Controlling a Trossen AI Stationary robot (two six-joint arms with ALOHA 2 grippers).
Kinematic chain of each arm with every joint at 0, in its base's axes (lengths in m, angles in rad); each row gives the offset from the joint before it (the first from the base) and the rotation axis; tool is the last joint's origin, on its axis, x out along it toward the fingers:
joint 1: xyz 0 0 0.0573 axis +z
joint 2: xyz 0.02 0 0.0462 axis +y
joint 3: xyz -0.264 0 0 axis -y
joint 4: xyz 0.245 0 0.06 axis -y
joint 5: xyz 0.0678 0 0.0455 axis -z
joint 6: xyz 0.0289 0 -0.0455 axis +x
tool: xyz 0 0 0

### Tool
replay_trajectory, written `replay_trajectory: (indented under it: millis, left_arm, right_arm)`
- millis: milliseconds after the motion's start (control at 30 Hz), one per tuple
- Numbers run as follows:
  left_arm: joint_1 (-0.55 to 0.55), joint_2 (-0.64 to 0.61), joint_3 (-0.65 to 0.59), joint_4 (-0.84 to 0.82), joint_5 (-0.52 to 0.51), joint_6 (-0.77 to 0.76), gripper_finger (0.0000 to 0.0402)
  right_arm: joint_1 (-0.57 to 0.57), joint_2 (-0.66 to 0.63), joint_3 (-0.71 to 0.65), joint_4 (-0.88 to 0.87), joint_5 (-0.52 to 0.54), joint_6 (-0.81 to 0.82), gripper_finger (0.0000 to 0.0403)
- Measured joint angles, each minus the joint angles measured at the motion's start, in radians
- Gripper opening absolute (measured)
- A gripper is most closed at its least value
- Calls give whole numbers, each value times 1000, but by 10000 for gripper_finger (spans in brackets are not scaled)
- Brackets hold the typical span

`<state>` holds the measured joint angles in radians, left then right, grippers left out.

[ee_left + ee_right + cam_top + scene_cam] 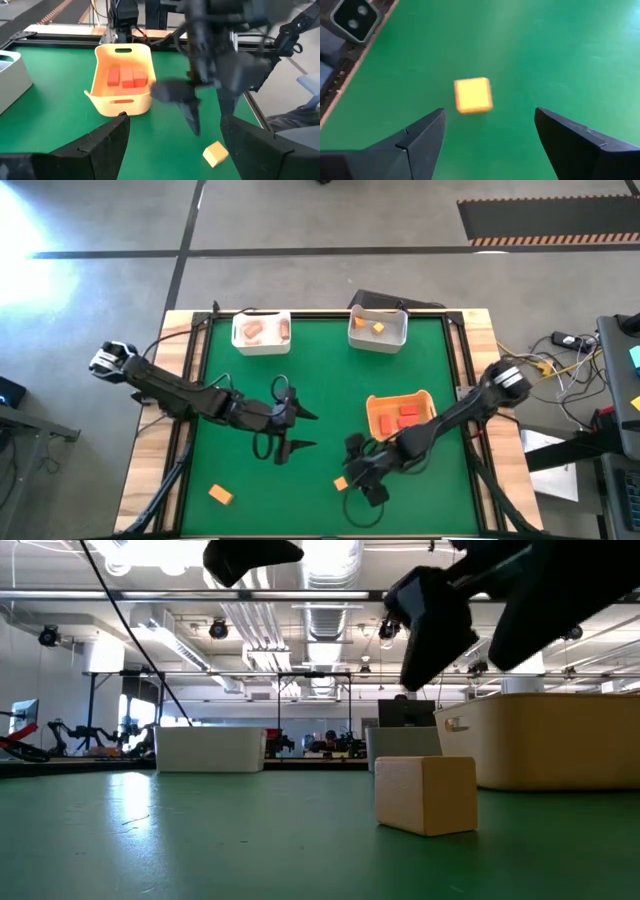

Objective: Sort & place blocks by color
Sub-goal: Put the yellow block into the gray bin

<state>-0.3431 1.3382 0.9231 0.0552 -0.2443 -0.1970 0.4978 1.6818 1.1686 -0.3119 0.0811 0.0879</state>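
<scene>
Right gripper [352,478] hangs over a yellow block [473,94] on the green mat [320,380], fingers spread, nothing pinched; its fingertips are in frame in the low view; left gripper [300,430] waits mid-table, fingers apart; only overhead shows another orange block [221,495].
</scene>
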Motion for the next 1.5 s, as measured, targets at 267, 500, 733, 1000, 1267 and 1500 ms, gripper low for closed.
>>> replay_trajectory:
  millis: [267,500,733,1000,1267,1500]
  left_arm:
    - [-8,-11,-1,7,1,2,293]
    - [-13,-11,-1,15,2,-7,293]
    - [-26,-11,-1,15,3,-8,293]
    - [-27,-10,-2,20,4,-35,293]
    - [-27,-11,-3,45,-60,-26,293]
    - [-8,-20,18,42,-71,126,293]
  right_arm:
    - [2,205,134,-17,-29,17,290]
    - [2,301,213,-51,-27,24,282]
    - [3,307,217,-48,-37,35,216]
    - [1,257,214,-73,-27,20,121]
    - [-20,123,214,-178,-28,-19,121]
    - [-141,-38,210,-353,-22,-56,121]
